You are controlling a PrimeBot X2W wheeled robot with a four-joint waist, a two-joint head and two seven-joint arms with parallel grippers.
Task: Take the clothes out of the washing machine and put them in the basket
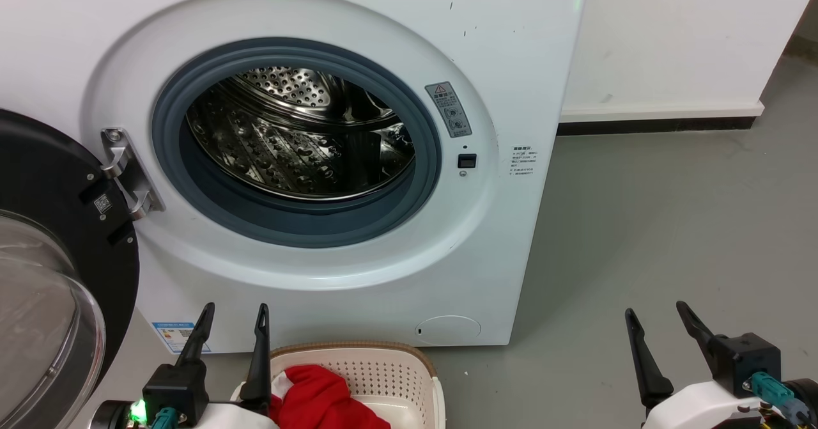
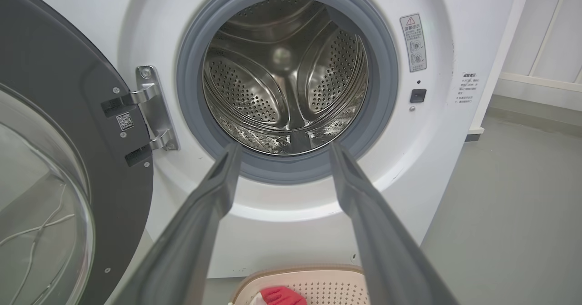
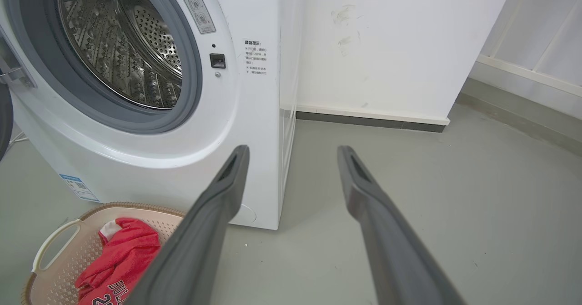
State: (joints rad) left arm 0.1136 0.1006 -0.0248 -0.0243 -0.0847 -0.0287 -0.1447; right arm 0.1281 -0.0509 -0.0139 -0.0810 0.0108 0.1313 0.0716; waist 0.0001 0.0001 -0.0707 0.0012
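Note:
The white washing machine (image 1: 358, 26) stands with its black-framed glass door (image 1: 45, 275) swung open to the left. Inside the grey rubber port I see bare perforated steel drum (image 2: 286, 77), with no fabric in it. The red clothes (image 1: 319, 397) lie in the cream basket (image 1: 383, 371) on the floor just below the port; black lettering shows on the jersey (image 3: 118, 259). My left gripper (image 1: 233, 317) hovers open beside the basket's left rim, holding nothing. Over bare floor to the right of the machine, my right gripper (image 1: 658, 314) is open too.
Grey floor (image 1: 671, 224) stretches right of the machine to a white wall with a dark skirting (image 1: 658, 125). The open door juts out at the left, close to my left arm. A cable lies on the floor behind the door glass (image 2: 36, 232).

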